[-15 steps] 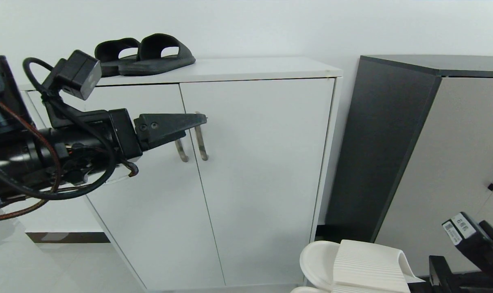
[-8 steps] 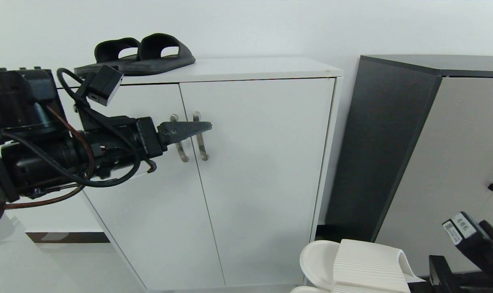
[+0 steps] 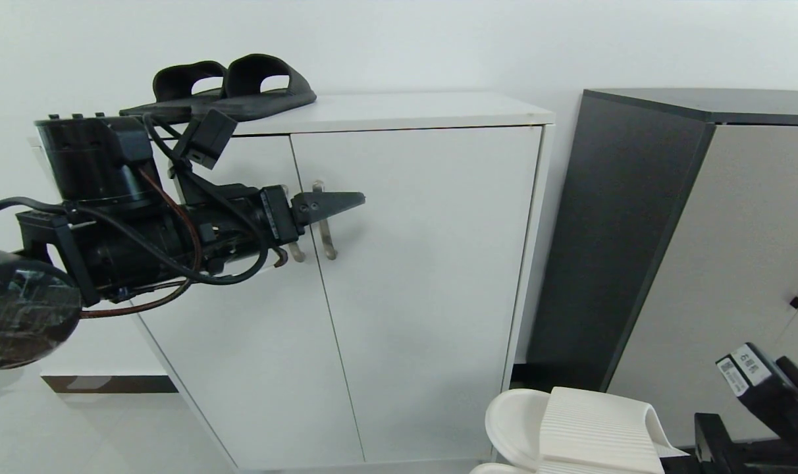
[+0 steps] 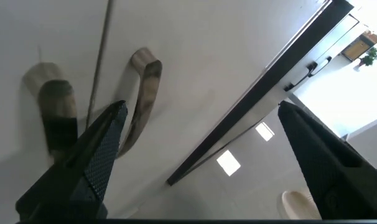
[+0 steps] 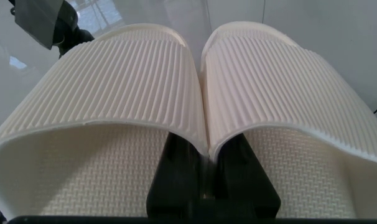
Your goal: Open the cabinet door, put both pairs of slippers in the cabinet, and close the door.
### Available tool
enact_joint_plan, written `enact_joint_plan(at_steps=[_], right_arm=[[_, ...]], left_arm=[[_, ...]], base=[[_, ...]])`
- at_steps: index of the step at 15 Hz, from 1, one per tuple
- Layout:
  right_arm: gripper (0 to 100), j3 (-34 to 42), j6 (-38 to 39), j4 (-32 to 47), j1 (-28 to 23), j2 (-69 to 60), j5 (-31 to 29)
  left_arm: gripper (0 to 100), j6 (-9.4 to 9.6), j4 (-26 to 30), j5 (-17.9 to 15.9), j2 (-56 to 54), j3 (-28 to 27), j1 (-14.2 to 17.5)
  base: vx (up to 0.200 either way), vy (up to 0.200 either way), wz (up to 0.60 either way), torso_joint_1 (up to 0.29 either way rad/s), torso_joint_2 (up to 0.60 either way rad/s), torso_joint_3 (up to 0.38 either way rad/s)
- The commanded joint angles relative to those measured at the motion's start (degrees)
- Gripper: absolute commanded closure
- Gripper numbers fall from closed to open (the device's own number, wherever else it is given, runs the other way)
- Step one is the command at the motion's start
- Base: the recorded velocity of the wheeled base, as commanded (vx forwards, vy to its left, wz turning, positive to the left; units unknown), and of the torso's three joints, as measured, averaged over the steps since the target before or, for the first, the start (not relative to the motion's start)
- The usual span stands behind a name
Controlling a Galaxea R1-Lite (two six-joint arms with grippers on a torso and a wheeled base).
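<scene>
The door-opening step is in hand: both doors of the white cabinet are shut, flat matte panels meeting at a thin seam. At centre-left of the head view the left jaws are level with the two handles and reach across them. The left wrist view shows them spread wide, nothing between them yet, with the right door handle just inside the gap next to one jaw. Both handles are slim bent bars of brushed metal, arched off the door face; the left door handle is partly hidden behind the arm.

The next move, as I judge it, calls for closing on one bar or hooking behind it, then pulling in an arc around the hinge; smooth metal may slip under a loose pinch.

The black slippers, smooth moulded slides with broad arched straps, lie side by side on the cabinet top at upper left. The white slippers, soft-looking with ribbed straps and pebbled footbeds, are at lower right, where the right jaws grip them, pinching the inner strap walls together.
</scene>
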Motion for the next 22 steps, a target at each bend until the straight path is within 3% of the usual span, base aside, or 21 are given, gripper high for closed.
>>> enact_joint_plan(at_steps=[1,2,3,7,9,15,20,22], right_arm=[[100,0.0,0.0,-0.2,0.0,-0.2,0.0],[100,0.0,0.0,-0.2,0.0,-0.2,0.1],[100,0.0,0.0,-0.2,0.0,-0.5,0.1],[100,0.3,0.0,-0.2,0.0,-0.9,0.6],[100,0.8,-0.1,-0.2,0.0,-1.8,3.6],[100,0.9,-1.1,-0.2,0.0,-1.7,3.7],[100,1.1,-1.2,-0.1,0.0,-1.9,3.8],[100,1.3,-1.3,-0.2,0.0,-2.1,3.8]], left_arm=[[0,-0.03,0.0,0.0,0.9,-0.7,-1.0],[0,-0.03,0.0,0.0,1.0,-0.8,-1.2],[100,-0.03,0.0,0.0,1.1,-0.8,-1.2],[100,-0.12,0.1,0.0,-0.2,0.2,-1.2],[100,-0.12,0.0,0.0,-4.0,3.9,-2.5],[100,-0.12,0.1,0.8,-17.4,15.0,-4.9],[100,-0.12,0.5,3.7,-28.4,21.9,-8.7],[100,-0.21,1.9,4.1,-31.4,22.3,-8.7]], base=[[0.000,0.000,0.00,0.000,0.00,0.000],[0.000,0.000,0.00,0.000,0.00,0.000],[0.000,0.000,0.00,0.000,0.00,0.000],[0.000,0.000,0.00,0.000,0.00,0.000],[0.000,0.000,0.00,0.000,0.00,0.000],[0.000,0.000,0.00,0.000,0.00,0.000],[0.000,0.000,0.00,0.000,0.00,0.000],[0.000,0.000,0.00,0.000,0.00,0.000]])
